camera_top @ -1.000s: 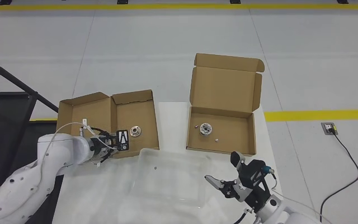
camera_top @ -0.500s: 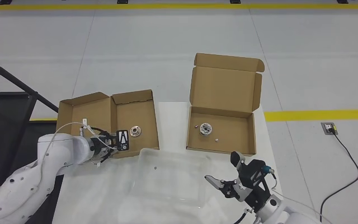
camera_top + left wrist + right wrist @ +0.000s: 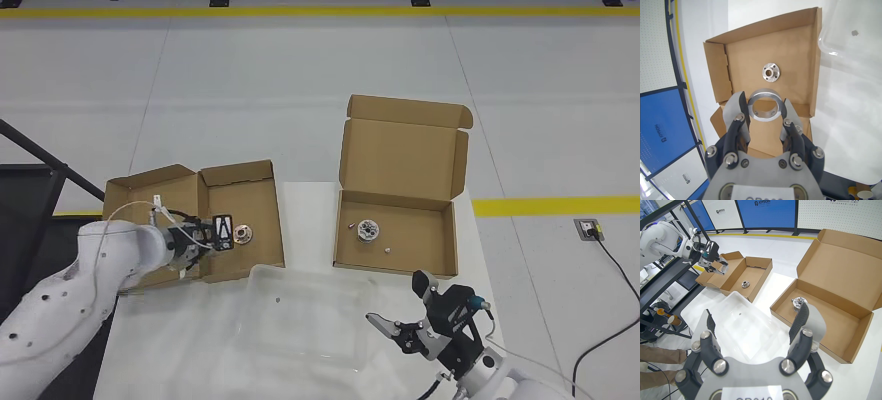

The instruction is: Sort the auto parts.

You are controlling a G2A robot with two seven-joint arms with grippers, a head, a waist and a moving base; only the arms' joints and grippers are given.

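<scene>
Jaws of the right gripper (image 3: 757,315) stood spread and empty at the lower right of the top view, beside the clear tray (image 3: 300,325). Farther up, at left, the left gripper (image 3: 762,108) clamped a metal ring (image 3: 779,103) over the left cardboard box (image 3: 800,56), near a flanged hub (image 3: 770,73). Placing looked to be in hand. Next, I reckoned, it would need lowering and letting go inside the box.

- We see bare, shiny metal on the ring (image 3: 763,119) and the flanged hub (image 3: 772,67).
- We find the left box (image 3: 252,195) and the right box (image 3: 405,150) matt brown cardboard.
- We see glossy clear plastic in the tray (image 3: 300,330).
</scene>
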